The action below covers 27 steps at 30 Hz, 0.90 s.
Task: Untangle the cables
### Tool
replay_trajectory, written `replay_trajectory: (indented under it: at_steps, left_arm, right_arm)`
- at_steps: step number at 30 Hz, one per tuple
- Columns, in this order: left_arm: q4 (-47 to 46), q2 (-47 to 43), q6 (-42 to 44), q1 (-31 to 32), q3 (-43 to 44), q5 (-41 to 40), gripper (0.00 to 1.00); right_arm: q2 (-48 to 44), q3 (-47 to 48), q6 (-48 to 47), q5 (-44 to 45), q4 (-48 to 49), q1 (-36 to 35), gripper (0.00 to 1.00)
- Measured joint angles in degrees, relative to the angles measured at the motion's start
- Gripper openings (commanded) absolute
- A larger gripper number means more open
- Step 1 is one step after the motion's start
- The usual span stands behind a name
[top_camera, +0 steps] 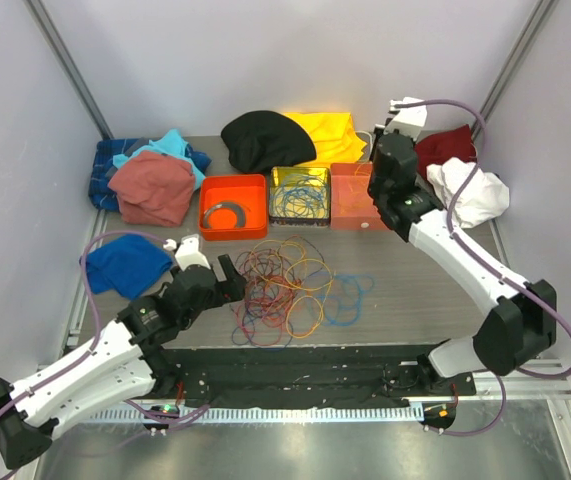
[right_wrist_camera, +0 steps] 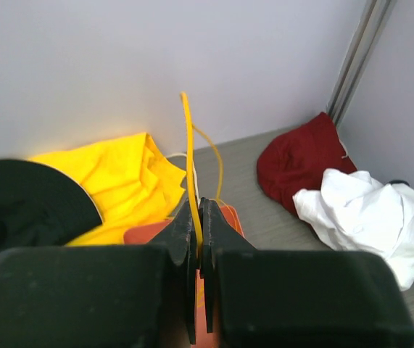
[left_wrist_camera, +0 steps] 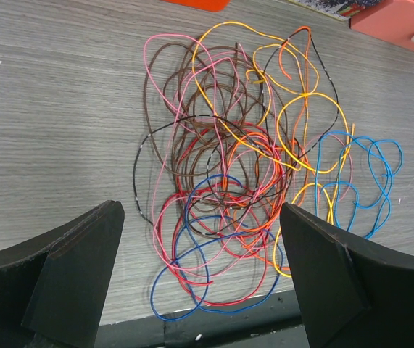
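While the left gripper (left_wrist_camera: 199, 217) gapes over the central cables (left_wrist_camera: 228, 145), the right gripper (right_wrist_camera: 198, 210) clamps a yellow cable (right_wrist_camera: 186, 138) upper right, probably for sorting.

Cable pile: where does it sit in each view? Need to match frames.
Top external: cable pile mid-table, just right of the open left gripper.
Left wrist: fills the centre, beyond the spread fingers.
Right wrist: not in it; only one yellow cable, clamped in the right gripper.
Shared landmark: salmon box with a white knob, top right in left wrist, seemingly under the fingers in right wrist.
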State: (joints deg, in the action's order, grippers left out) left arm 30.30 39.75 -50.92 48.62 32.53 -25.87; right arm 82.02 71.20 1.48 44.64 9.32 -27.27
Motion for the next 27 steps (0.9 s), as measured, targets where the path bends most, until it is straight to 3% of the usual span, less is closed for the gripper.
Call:
replay_trajectory:
  at_steps: [16,22,27]
  left_arm:
    - [-1.0,0.9,-0.1,0.0,0.0,1.1,0.93]
    - [-1.0,0.8,-0.1,0.0,0.0,1.1,0.93]
    - [-0.9,0.5,-0.2,0.0,-0.1,1.1,0.93]
  right_arm:
    - [-3.7,-0.9,1.5,-0.7,-2.4,-0.4,0.01]
    - [0.0,-0.5,0.0,-0.4,-0.4,-0.4,0.01]
    - [6.6,5.2,-2.7,-0.2,1.4,-0.4,0.01]
